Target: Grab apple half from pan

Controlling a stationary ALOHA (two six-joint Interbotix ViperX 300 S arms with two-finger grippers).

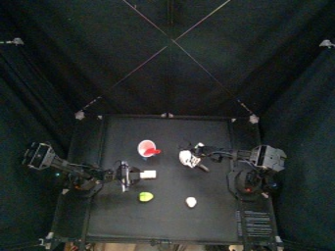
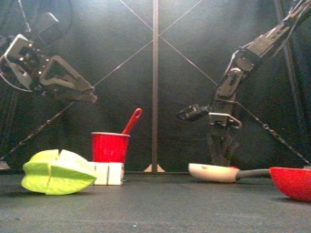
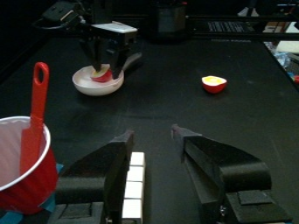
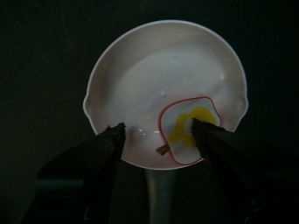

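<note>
From the table's front edge, a green wedge (image 2: 57, 172) lies nearest at eight o'clock, a red cup (image 2: 111, 146) stands behind it, and the white pan (image 2: 215, 171) rests farther back to the right. The right gripper (image 4: 159, 133) hangs directly over the pan, jaws open and one finger over the apple half (image 4: 188, 128), which lies in the pan's bowl near the handle, its cut face up. The left gripper (image 3: 156, 140), also open and holding nothing, hovers well apart, so the right arm is plainly nearer.
</note>
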